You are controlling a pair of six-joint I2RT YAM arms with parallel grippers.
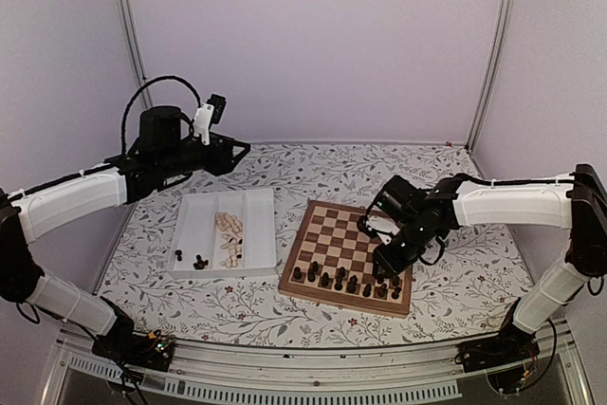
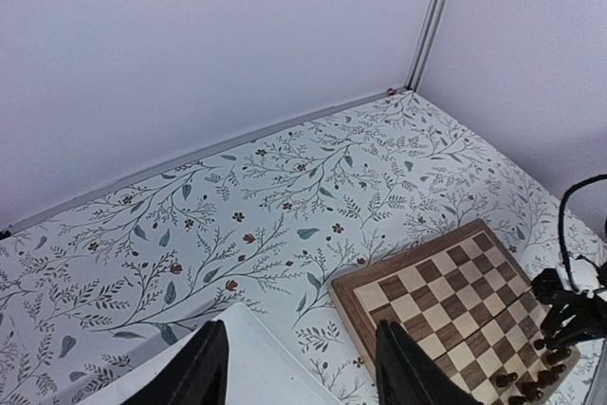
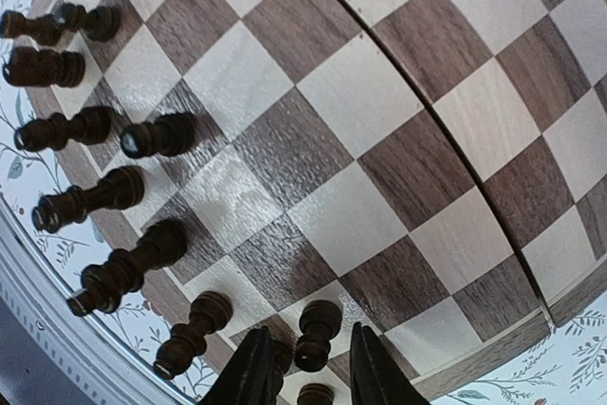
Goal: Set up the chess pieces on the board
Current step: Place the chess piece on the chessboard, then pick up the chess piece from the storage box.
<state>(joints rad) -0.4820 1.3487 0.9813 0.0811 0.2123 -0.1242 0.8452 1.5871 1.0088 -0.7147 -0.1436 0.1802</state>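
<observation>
The board (image 1: pixel 332 234) lies right of centre, with a row of dark chess pieces (image 1: pixel 341 282) along its near edge. My right gripper (image 1: pixel 387 267) hangs over the near right corner. In the right wrist view its fingers (image 3: pixel 308 367) stand slightly apart on either side of an upright dark pawn (image 3: pixel 316 334), with a gap on each side. More dark pieces (image 3: pixel 114 187) stand to the left. My left gripper (image 1: pixel 237 151) hovers high beyond the tray, open and holding nothing (image 2: pixel 302 367).
A white three-compartment tray (image 1: pixel 204 225) left of the board holds several pale pieces (image 1: pixel 229 237) and a few dark ones (image 1: pixel 194 261). The tray's corner (image 2: pixel 247 348) and the board (image 2: pixel 446 301) show under the left gripper. Walls close the back and sides.
</observation>
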